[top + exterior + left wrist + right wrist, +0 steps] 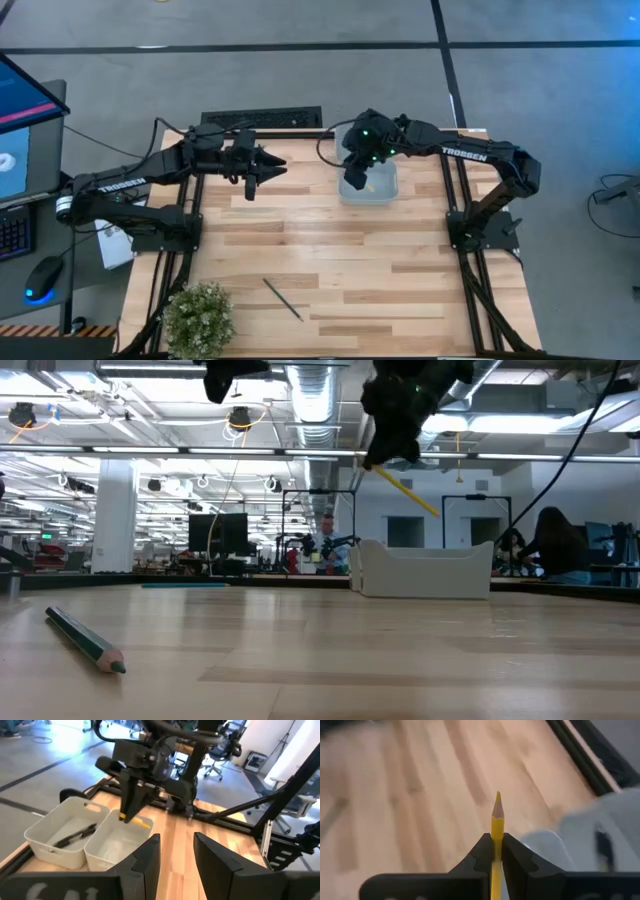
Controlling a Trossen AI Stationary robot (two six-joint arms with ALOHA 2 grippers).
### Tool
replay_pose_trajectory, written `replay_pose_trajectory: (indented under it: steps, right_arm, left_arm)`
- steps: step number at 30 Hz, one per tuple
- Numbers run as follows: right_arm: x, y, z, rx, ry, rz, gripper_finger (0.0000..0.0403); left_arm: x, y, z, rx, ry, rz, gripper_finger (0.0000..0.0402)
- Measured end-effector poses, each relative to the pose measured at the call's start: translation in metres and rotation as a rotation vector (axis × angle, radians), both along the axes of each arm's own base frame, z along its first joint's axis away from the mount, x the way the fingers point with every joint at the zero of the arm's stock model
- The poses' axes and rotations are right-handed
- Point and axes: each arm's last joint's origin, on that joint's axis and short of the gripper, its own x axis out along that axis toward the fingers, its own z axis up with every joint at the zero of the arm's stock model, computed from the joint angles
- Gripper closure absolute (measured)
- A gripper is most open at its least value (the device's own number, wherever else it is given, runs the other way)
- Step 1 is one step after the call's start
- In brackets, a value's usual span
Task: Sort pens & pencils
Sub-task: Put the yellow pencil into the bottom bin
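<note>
The right gripper [494,851] is clamping a thin yellow wooden pencil [496,827] between its two dark fingers, the sharpened tip pointing forward past them. In the high view this gripper [358,172] is hanging over the pale plastic two-compartment bin [385,187] at the upper centre-right of the frame. In the low view the yellow pencil [408,493] is slanting down to the right from the gripper, above the bin's white wall [425,572] and apart from it.

The left wrist view is showing the bin's two compartments side by side: a few thin black pens [75,835] are lying in the compartment nearer the left edge of that frame, while the pencil's end [138,822] is hovering over the other one.

The left gripper [262,172] is waiting at the upper centre-left of the high view, above the light wooden table [400,270], its fingers [147,855] standing apart with nothing between them.

A slim dark green pencil [283,299] is lying alone on the table in the lower centre-left of the high view, just right of a small green potted plant [197,317]; in the low view it [84,639] is sitting at the lower left.
</note>
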Motion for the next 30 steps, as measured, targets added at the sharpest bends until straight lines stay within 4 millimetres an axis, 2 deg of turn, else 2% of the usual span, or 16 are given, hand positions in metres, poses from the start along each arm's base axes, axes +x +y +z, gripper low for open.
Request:
replay_pose_trajectory:
  steps: [6, 13, 19, 23, 30]
  right_arm:
    - [0.006, -0.009, -0.028, -0.017, 0.161, -0.019, 0.0355]
    - [0.021, -0.019, -0.076, 0.029, 0.327, 0.011, 0.0355]
    - [0.025, -0.026, -0.109, 0.068, 0.453, 0.028, 0.0355]
    - [0.027, -0.03, -0.118, 0.076, 0.466, 0.023, 0.0346]
    - [0.026, -0.032, -0.112, 0.079, 0.442, -0.011, 0.0329]
  left_arm:
    - [0.003, 0.001, -0.004, -0.009, 0.029, 0.0, 0.0294]
    - [0.002, 0.001, -0.007, -0.018, 0.056, 0.0, 0.0294]
    - [0.001, 0.0, -0.01, -0.027, 0.086, 0.001, 0.0294]
    - [0.001, 0.0, -0.011, -0.029, 0.092, 0.001, 0.0294]
    - [0.001, 0.0, -0.012, -0.034, 0.107, 0.002, 0.0294]
